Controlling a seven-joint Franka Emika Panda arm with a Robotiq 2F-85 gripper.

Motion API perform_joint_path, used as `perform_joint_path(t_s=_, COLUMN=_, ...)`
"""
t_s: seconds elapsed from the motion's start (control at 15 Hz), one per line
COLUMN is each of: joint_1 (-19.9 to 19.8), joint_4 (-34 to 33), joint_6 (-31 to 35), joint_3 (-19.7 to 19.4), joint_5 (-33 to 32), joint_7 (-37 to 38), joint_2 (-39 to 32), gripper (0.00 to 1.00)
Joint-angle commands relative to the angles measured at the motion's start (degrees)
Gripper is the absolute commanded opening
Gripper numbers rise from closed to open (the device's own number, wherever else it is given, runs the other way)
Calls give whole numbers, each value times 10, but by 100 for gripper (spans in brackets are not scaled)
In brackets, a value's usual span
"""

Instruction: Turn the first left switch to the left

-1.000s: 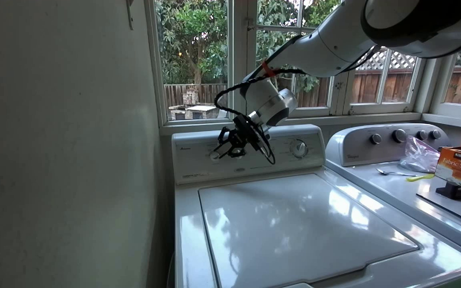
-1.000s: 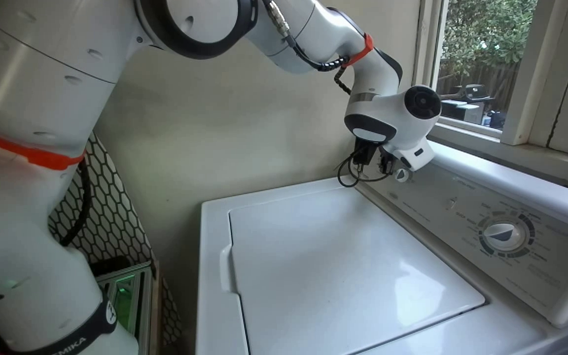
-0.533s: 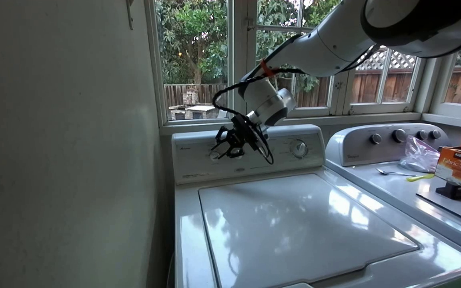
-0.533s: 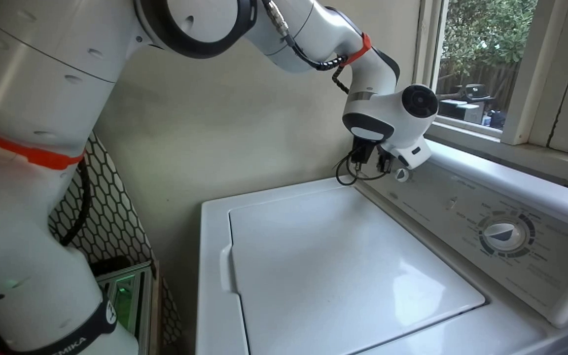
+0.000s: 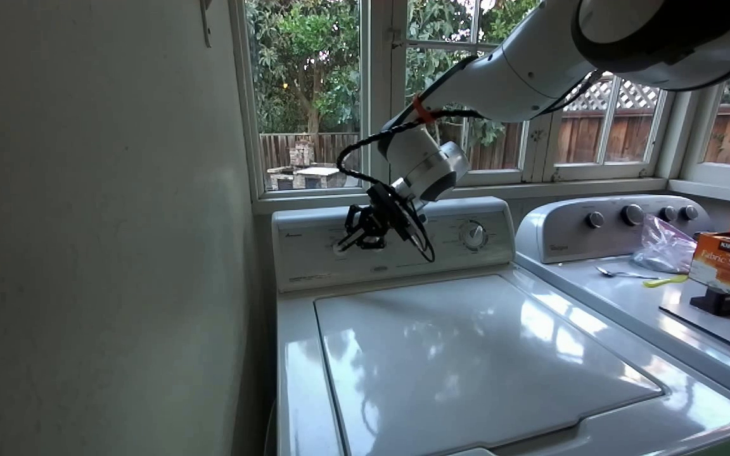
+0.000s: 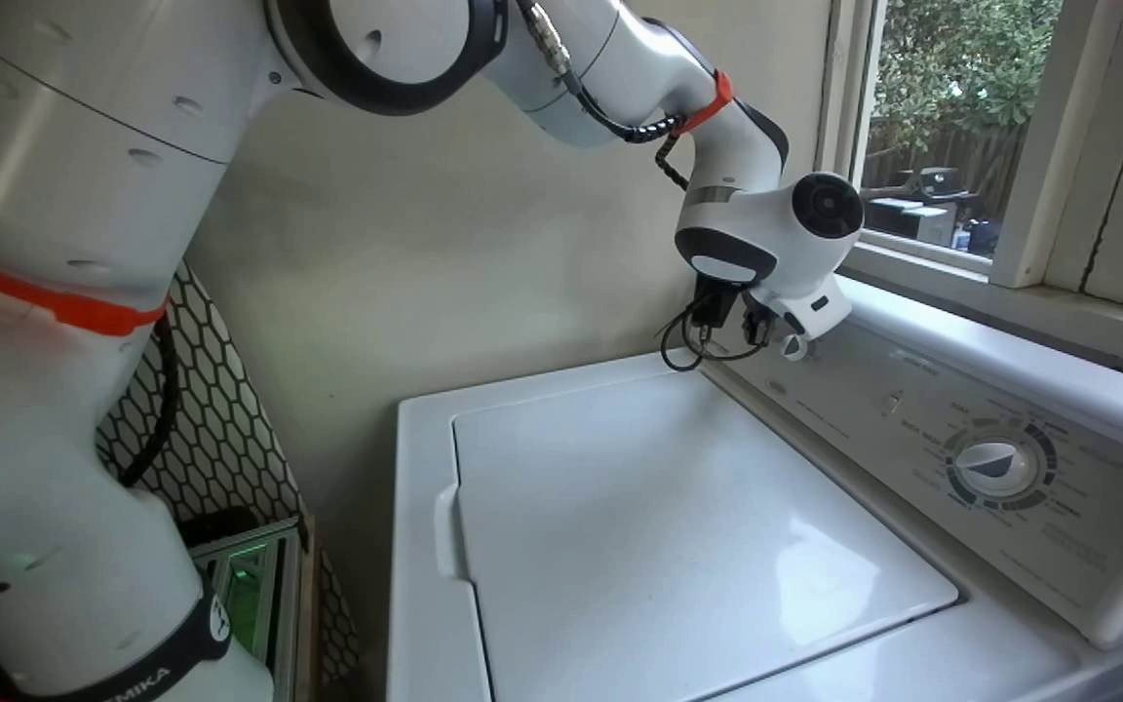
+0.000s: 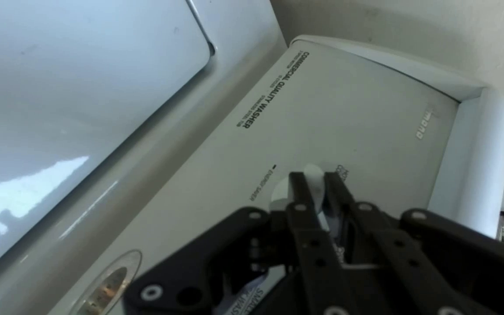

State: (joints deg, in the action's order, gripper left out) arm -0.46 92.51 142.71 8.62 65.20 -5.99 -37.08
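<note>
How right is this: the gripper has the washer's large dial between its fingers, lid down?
Not quite: the wrist view shows the gripper has the leftmost knob between its fingers; the large dial stands apart in both exterior views. The lid is down.

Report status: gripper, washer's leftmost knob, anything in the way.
Gripper closed on the leftmost knob. Fingers partly hide the knob; setting unreadable, turn unconfirmed. No obstruction seen at the knob.

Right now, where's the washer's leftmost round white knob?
In the wrist view, the round white knob is right of and below centre, between the jaws of the black two-fingered gripper, beside the ENERGY SAVER print.
</note>
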Motion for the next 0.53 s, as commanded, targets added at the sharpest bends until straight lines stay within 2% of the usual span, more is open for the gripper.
perform_joint_path(t_s=0.0, joint_1=17, joint_4=20, joint_6=-3, joint_3=-15, joint_5=-18, joint_7=18, joint_2=14, gripper=4)
perform_joint_path(t_s=0.27, joint_1=51, joint_4=22, joint_6=-43, joint_3=-56, joint_5=-142, joint_7=131, joint_2=27, gripper=4)
perform_joint_path(t_s=0.47, joint_1=77, joint_4=4, joint_6=-46, joint_3=-75, joint_5=-233, joint_7=221, joint_2=24, gripper=4)
